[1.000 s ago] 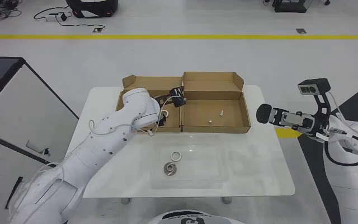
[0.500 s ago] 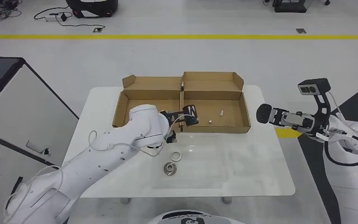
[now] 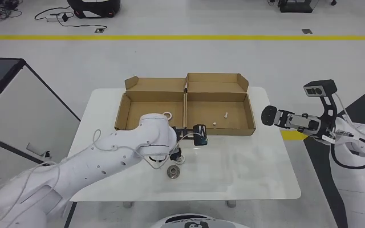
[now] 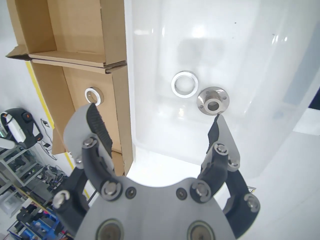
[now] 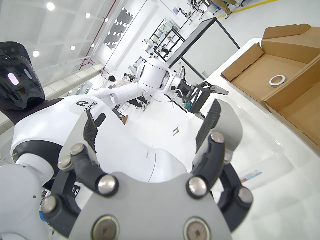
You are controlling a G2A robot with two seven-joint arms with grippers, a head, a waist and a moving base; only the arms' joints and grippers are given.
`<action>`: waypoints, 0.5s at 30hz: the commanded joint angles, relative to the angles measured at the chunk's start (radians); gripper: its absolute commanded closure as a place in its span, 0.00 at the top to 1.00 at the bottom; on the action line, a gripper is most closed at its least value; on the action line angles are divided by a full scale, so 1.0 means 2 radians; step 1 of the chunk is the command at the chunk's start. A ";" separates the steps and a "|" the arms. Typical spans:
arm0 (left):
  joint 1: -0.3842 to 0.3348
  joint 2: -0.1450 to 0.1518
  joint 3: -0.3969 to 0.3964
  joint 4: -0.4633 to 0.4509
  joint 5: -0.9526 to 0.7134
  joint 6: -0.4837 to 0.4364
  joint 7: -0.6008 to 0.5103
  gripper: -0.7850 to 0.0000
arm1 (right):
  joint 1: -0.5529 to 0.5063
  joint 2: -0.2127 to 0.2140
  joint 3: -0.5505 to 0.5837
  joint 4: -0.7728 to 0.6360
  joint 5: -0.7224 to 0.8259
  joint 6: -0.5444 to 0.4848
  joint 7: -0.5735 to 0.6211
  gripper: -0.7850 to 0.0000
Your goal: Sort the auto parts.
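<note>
A silver ring [image 4: 185, 85] and a flanged metal bushing [image 4: 213, 101] lie side by side in a clear plastic tray [image 4: 250, 51]. My left gripper [image 4: 154, 111] hangs open and empty just above them, over the tray's box-side edge. In the top view the bushing [image 3: 172, 171] shows beside the left arm, whose gripper [image 3: 177, 143] is in front of the boxes. A white ring [image 3: 168, 115] rests in the left cardboard box [image 3: 122, 108]. Two small white parts [image 3: 226, 114] lie in the right box [image 3: 248, 114]. My right gripper [image 5: 152, 109] is open and empty, held off the table's right side [image 3: 268, 115].
The two open cardboard boxes stand side by side at the table's back. The clear tray [image 3: 228, 171] takes the front middle. White table [image 3: 268, 171] surface is bare to the right of the tray and at the left [image 3: 97, 125].
My left gripper swung from above the left box forward and to the right, out over the clear tray. The white ring now shows uncovered in the left box. The right arm stayed still.
</note>
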 commanded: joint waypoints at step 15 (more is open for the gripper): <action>-0.025 0.011 0.053 0.016 -0.021 -0.003 0.003 0.87 | 0.000 0.000 0.000 0.000 0.000 0.000 0.000 1.00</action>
